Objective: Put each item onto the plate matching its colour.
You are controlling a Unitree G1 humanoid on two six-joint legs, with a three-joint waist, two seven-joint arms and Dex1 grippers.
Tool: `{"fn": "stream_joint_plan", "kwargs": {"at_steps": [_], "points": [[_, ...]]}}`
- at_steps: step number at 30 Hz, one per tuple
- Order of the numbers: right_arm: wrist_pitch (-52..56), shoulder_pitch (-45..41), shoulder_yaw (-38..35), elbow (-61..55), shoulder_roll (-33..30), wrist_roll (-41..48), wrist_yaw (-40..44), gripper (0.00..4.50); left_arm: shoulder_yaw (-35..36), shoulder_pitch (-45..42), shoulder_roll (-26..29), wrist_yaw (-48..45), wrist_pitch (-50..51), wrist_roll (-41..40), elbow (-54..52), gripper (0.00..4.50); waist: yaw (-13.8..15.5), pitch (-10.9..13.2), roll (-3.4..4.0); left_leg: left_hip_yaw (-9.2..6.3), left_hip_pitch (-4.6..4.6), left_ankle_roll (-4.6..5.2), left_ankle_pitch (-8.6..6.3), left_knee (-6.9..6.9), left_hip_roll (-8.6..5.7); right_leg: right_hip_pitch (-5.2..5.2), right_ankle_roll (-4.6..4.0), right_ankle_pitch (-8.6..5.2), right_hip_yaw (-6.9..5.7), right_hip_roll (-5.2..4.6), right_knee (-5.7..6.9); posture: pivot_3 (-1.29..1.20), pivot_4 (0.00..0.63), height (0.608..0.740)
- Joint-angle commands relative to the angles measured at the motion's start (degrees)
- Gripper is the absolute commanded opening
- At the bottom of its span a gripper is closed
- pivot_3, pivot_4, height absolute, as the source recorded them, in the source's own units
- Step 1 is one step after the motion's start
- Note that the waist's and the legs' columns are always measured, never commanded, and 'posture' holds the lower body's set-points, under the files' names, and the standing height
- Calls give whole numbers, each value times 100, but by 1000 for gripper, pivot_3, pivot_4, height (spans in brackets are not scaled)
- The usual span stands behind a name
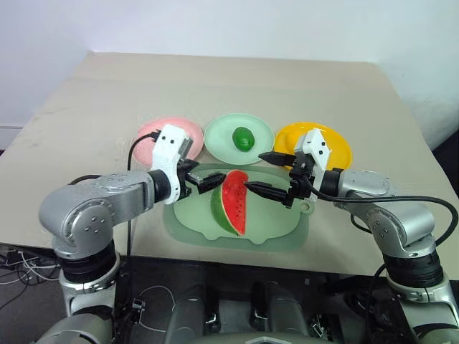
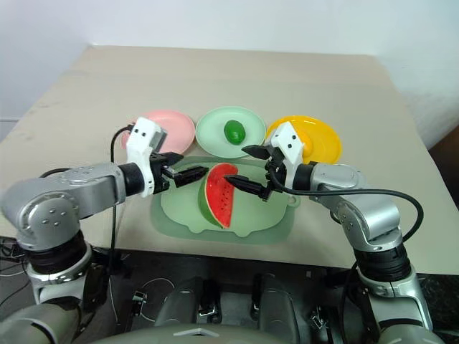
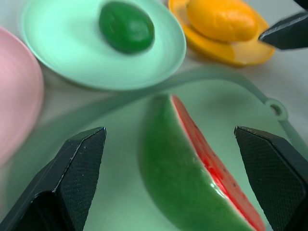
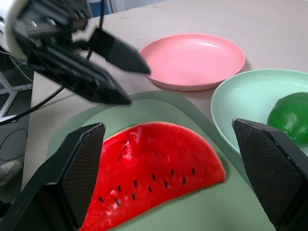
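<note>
Red watermelon wedge (image 1: pixel 233 202) stands on the pale green mat (image 1: pixel 280 231), between your left gripper (image 1: pixel 203 180) and right gripper (image 1: pixel 267 173), both with jaws apart and holding nothing. Green and yellow look sorted; you're on the last item. Next, clamp it and carry it to the pink plate (image 1: pixel 188 130).

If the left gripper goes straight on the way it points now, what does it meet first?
Most likely the watermelon wedge, which lies between the open fingers of the left gripper on the green mat; depth is hard to judge.
</note>
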Motion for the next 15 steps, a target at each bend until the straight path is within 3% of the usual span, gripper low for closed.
{"fn": "stream_joint_plan", "kwargs": {"at_steps": [1, 15], "points": [[-112, 11, -146, -162, -97, -6, -40, 4484, -106, 53, -7, 75, 46, 14, 162, 4500, 0, 0, 0, 0, 0, 0, 0, 1, 0, 0, 0, 0, 0, 0, 0, 0, 150, 696], [-55, -48, -130, -136, -97, -26, -267, 4484, -668, 262, -234, 190, 46, 109, 901, 4500, 15, 0, 0, -6, -1, 3, -3, 8, 1, 2, -1, 0, -1, -2, 3, 0, 150, 696]]}}
